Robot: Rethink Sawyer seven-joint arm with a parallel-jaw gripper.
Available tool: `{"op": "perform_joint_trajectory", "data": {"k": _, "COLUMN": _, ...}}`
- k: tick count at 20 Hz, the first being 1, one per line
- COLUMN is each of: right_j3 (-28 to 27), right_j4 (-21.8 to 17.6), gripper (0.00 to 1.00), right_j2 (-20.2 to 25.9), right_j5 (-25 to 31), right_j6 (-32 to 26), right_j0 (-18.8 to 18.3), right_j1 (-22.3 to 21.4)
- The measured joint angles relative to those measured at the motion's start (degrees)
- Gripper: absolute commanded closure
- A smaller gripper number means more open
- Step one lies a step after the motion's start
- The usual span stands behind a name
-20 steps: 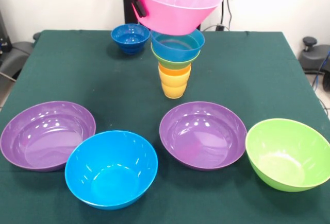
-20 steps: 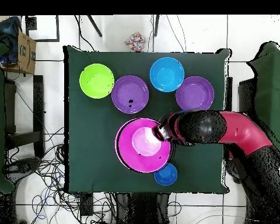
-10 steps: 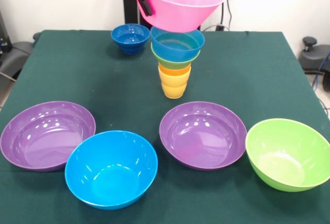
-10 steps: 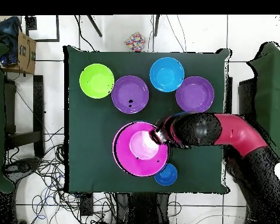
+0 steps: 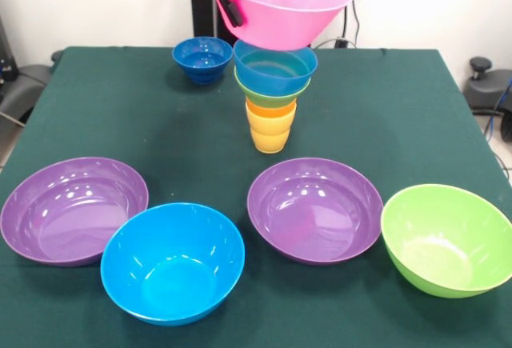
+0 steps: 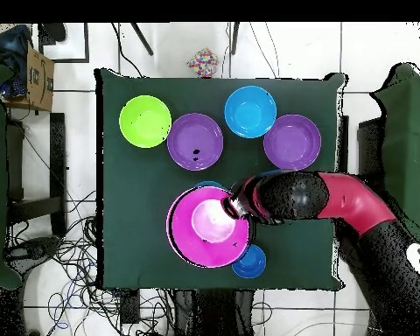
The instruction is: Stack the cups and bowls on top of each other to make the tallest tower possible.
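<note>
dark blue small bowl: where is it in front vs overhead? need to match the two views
Front view: the dark blue bowl sits at upper left of centre, on the table behind and left of the tower.
Overhead view: the same bowl lies low, just right of centre, at the lower right rim of the pink bowl.
Shared landmark: the pink bowl, held in the gripper.

Pink bowl [image 5: 290, 4] slightly higher, shifted.
</note>
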Motion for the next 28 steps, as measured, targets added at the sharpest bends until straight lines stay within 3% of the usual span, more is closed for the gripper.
{"op": "perform_joint_trajectory", "data": {"k": 28, "right_j3": 0.0, "right_j4": 0.0, "gripper": 1.0, "right_j2": 0.0, "right_j5": -4.1, "right_j6": 0.0, "right_j0": 0.4, "right_j1": 5.7}}
